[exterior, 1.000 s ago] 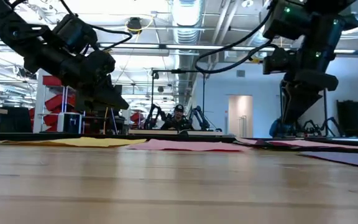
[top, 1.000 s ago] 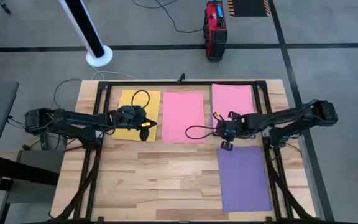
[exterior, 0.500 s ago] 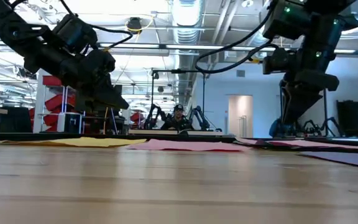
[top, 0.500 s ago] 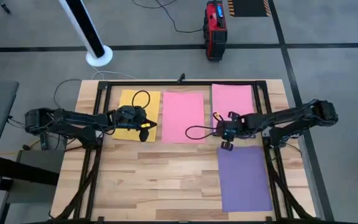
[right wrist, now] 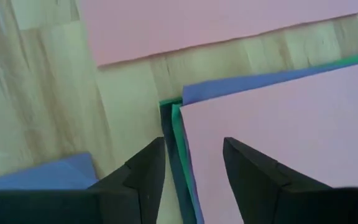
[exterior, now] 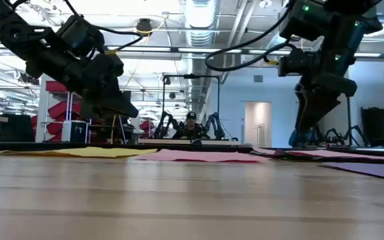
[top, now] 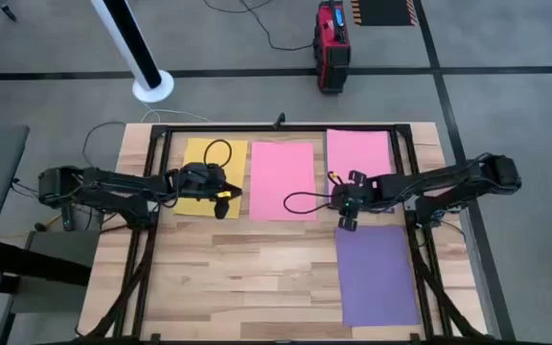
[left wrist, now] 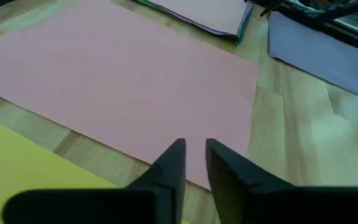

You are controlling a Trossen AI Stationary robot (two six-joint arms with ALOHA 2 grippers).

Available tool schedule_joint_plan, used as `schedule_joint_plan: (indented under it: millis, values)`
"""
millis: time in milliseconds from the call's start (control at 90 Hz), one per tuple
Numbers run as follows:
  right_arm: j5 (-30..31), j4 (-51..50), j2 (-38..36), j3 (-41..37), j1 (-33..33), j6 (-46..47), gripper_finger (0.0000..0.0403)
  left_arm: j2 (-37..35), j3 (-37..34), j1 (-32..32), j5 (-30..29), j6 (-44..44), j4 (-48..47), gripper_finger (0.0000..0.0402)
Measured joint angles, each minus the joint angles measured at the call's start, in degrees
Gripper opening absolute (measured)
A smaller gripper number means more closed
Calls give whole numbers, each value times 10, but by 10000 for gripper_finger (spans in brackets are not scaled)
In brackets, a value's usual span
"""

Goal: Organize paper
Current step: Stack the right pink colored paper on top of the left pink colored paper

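Nearest the table's front edge, a purple sheet (top: 377,273) lies alone. Beyond it, the right gripper (top: 346,217), fingers parted and empty, hangs over the corner of the pink-topped stack (top: 358,151). A gathering step is judged underway; descent onto that corner seems required. Left of the stack, the left gripper (top: 223,204), fingers nearly closed on nothing, waits between the pink sheet (top: 282,178) and the yellow sheet (top: 199,163).
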Motion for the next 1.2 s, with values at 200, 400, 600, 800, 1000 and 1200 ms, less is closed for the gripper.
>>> schedule_joint_plan:
  millis: [200,400,600,800,1000,1200]
  values:
    - [2,2,14,-17,0,8,162,0,0,0,1,1,0,105]
    - [2,54,81,-20,7,7,162,0,0,0,2,-9,0,106]
    - [4,65,96,-20,24,2,162,0,0,-1,13,-14,-1,107]
    - [8,65,72,-20,12,-3,162,0,0,-1,14,-14,-1,107]
    - [10,71,74,-20,-13,-36,162,0,0,-1,13,-23,-1,107]
    - [8,77,75,-20,-28,-61,162,0,0,0,12,-29,-1,107]
